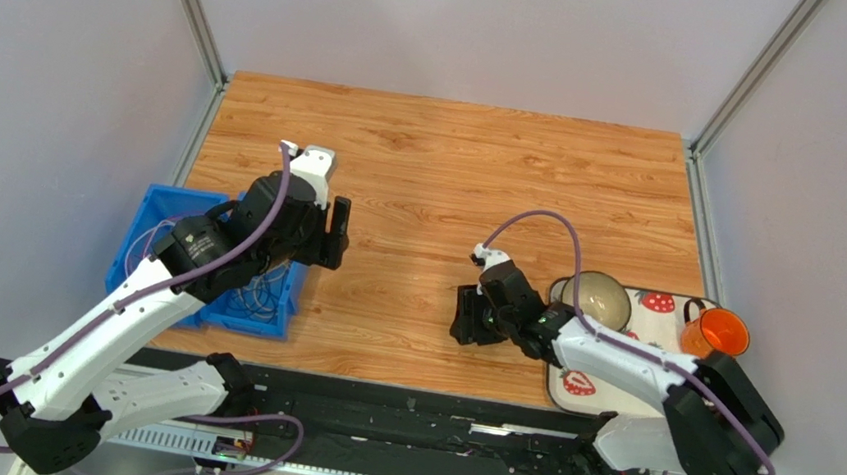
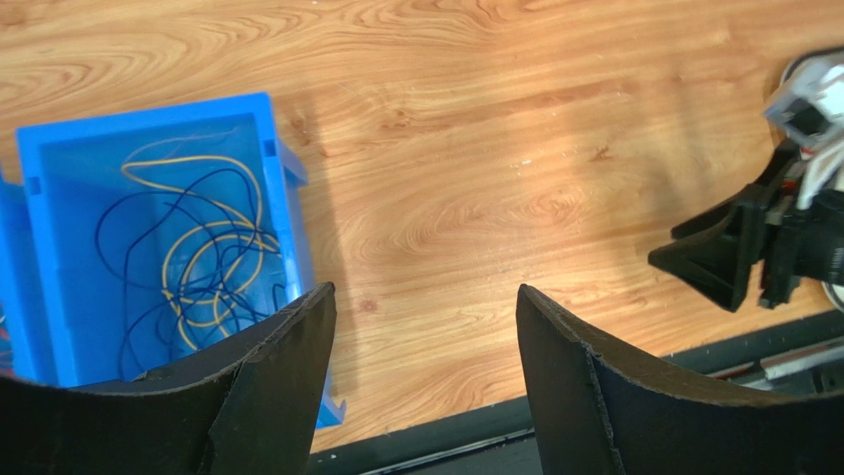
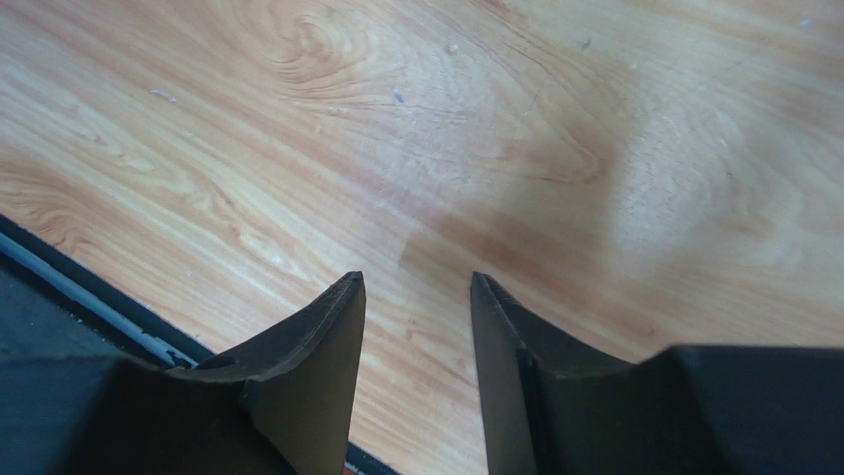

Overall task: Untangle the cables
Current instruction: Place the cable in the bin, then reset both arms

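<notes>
The cables are thin yellow and dark blue wires lying in tangled loops inside a blue bin; from above only a few strands of the cables show past the left arm. My left gripper hangs open over bare wood just right of the bin, nothing between its fingers. In the top view the left gripper is at the bin's right side. My right gripper is open and empty, low over the wood near the table's front edge. From above, the right gripper is mid-table.
A white tray at the right holds a bowl and an orange cup. A black rail runs along the table's near edge. The right gripper shows at the right of the left wrist view.
</notes>
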